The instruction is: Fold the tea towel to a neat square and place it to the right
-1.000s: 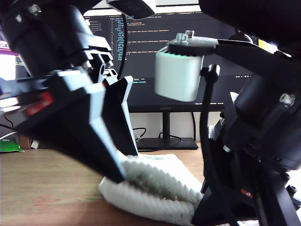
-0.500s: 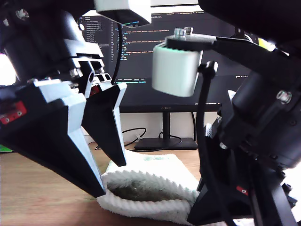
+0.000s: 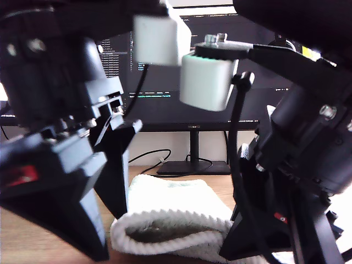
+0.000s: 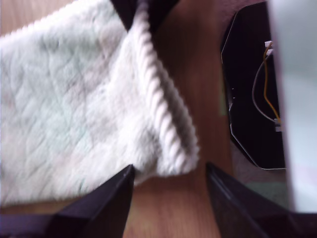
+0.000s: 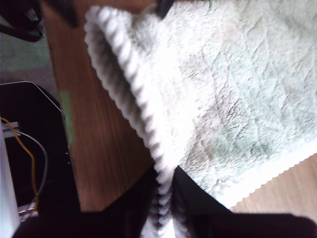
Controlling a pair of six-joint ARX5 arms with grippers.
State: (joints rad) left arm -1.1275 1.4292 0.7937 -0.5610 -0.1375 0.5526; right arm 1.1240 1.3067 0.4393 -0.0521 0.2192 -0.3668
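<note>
Risk first, working from the exterior view's left. My first gripper (image 3: 111, 235) hangs with its jaws apart and holds nothing. It is in front of the monitor (image 3: 258, 71) and toward its left end in the exterior view. The first wrist view shows the towel's ribbed corner lying loose between the open fingertips (image 4: 169, 171).

The tea towel (image 3: 170, 220) lies doubled on the desk (image 3: 33, 242) in front of the monitor's stand. Its near edge gapes like a pocket, so the upper layer is not pressed flat. With nothing holding that side, the layer could spring back or creep out of line.

My second gripper (image 3: 242, 242), in front of the monitor's right half in the exterior view, is clamped on the hem cord (image 5: 148, 134). In my judgement, any pull from it now would drag the whole cloth askew (only one corner is pinned).

Compared with one second ago, the first gripper has lifted off the fold and opened, and the fold's mouth has opened up. The second gripper has held its place.
</note>
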